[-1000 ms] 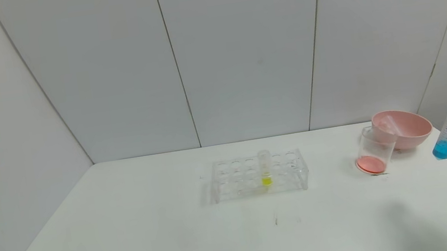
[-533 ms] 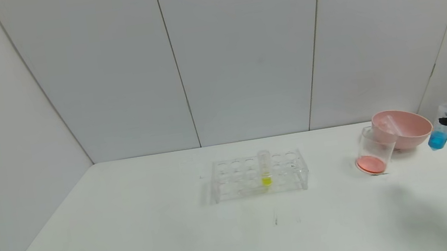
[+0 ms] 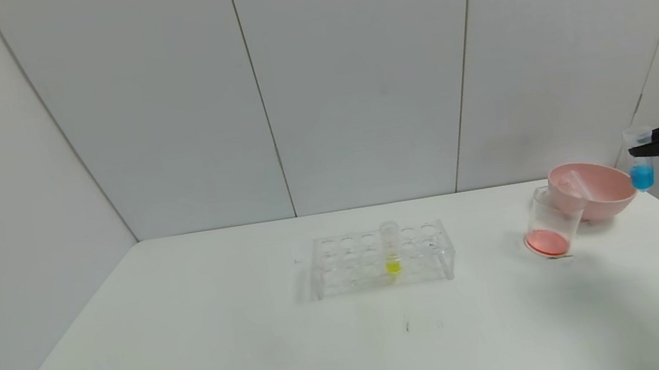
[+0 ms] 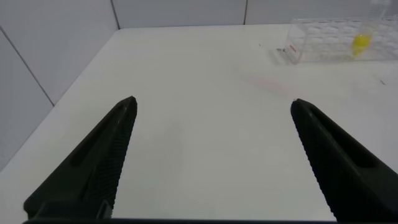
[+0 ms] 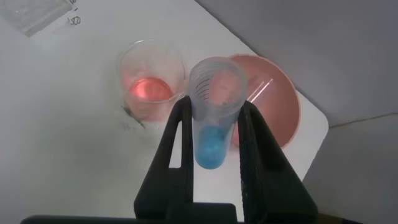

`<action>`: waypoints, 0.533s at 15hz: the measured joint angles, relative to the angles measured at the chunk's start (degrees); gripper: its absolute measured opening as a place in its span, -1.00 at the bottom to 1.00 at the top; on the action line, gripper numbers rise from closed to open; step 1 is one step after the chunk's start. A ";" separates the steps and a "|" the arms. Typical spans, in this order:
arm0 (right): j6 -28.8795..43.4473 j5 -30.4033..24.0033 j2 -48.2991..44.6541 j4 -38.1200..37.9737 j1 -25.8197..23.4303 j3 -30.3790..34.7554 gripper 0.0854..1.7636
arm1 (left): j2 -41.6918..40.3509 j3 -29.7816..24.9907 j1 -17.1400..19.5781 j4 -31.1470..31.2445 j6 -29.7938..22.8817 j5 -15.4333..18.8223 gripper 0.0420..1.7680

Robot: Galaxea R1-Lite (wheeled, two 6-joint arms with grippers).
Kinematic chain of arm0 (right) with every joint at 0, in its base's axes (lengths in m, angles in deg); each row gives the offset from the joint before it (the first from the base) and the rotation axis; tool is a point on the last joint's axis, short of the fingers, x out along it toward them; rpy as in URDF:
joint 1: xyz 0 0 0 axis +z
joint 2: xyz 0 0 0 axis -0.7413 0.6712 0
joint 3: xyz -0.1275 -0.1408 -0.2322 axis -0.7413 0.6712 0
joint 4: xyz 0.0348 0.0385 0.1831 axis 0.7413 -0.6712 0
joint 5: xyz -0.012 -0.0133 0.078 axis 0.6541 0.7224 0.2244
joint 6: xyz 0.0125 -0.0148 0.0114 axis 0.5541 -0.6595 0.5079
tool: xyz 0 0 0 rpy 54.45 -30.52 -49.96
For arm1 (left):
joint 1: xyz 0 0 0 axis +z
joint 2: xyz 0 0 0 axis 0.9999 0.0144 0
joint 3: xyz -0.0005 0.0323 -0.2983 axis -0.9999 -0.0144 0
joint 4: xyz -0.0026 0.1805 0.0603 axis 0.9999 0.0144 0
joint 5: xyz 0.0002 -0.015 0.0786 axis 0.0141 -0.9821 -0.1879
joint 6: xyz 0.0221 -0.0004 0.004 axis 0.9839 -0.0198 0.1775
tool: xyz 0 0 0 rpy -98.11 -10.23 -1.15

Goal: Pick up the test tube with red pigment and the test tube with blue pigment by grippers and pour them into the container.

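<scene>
White table (image 3: 208,331) boxed in by grey wall panels. Head view: the right gripper (image 3: 638,152) is holding the test tube with blue pigment (image 3: 640,159) up in the air beyond the table's right edge, just past the pink bowl (image 3: 594,189) — over the last second it has been moving level and the tube has gone from tilted to about upright. The container (image 3: 553,222) is standing upright by the bowl's left side, red liquid already in its base, so the red pour looks done and blue is the one left. A thin clear tube-like thing is lying in the bowl; can't tell if it's the red tube. The clear rack (image 3: 383,258) is sitting mid-table with only the yellow-liquid tube (image 3: 390,247) in it.

Left wrist view: the left gripper (image 4: 211,109) is hanging over bare table with jaws wide apart, holding nothing — idle, rack far off.

Right wrist view: the jaws are clamping the blue tube's wall on both sides, blue liquid at its bottom, open mouth toward the camera. Container and bowl are lying below and ahead of it. Judgement: next the tube needs carrying left over the container mouth, then tipping; the container could get knocked.
</scene>
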 joint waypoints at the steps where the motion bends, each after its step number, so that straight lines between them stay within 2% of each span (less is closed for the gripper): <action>1: -2.38 1.12 1.88 -3.56 0.48 -3.95 -0.52 | 0.00 0.00 0.00 0.00 0.00 0.00 1.00; 5: -12.09 13.41 8.90 -17.23 2.45 -17.83 -0.52 | 0.00 0.00 0.00 0.05 0.00 0.00 1.00; 8: -15.65 15.99 12.57 -24.20 3.96 -25.38 -0.52 | 0.00 0.00 0.00 0.00 0.00 0.00 1.00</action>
